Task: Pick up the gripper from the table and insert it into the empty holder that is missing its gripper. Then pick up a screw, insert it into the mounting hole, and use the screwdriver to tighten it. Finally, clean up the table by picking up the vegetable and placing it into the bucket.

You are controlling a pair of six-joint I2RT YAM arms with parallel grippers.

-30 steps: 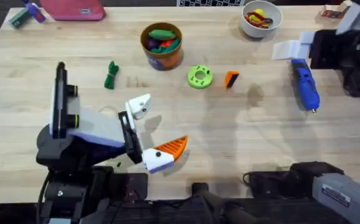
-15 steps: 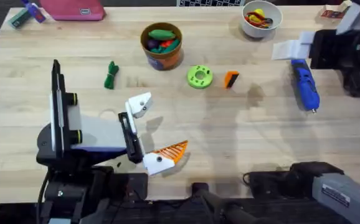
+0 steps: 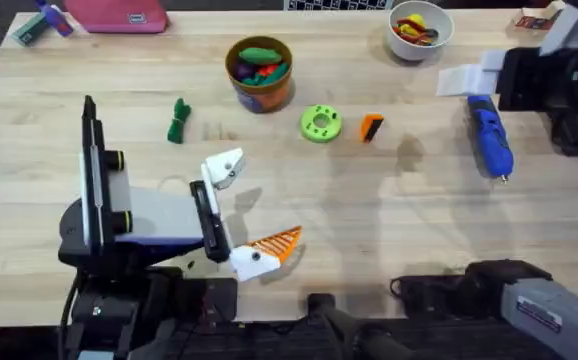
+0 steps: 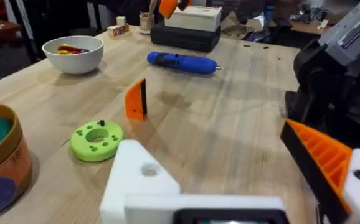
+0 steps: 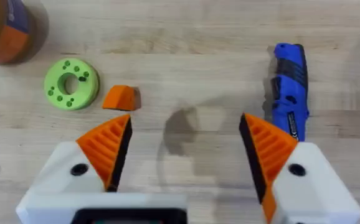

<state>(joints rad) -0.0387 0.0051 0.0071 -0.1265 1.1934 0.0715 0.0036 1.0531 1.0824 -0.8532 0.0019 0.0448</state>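
Observation:
A small orange wedge lies on the table right of a green disc (image 3: 320,123); it also shows in the wrist views. My left gripper (image 3: 249,208) is open near the front edge. One fingertip is the bare white empty holder (image 3: 224,168) (image 4: 136,180); the other carries an orange pad (image 4: 320,155). My right gripper (image 5: 183,149) hangs open above the table, holding nothing, the wedge just beyond its fingers. The blue screwdriver (image 3: 491,138) (image 5: 289,93) lies at the right. The green vegetable (image 3: 177,120) lies left of the bucket (image 3: 260,72).
A white bowl (image 3: 421,28) with red and yellow bits stands at the back right. Black equipment (image 3: 554,90) occupies the right edge behind the screwdriver. A small dark piece sits in the green disc (image 5: 71,83). Bare wood spans the table's middle (image 3: 369,210).
The left arm turned slightly, and its padded finger slid a little toward the front edge. It has been still for the last half second.

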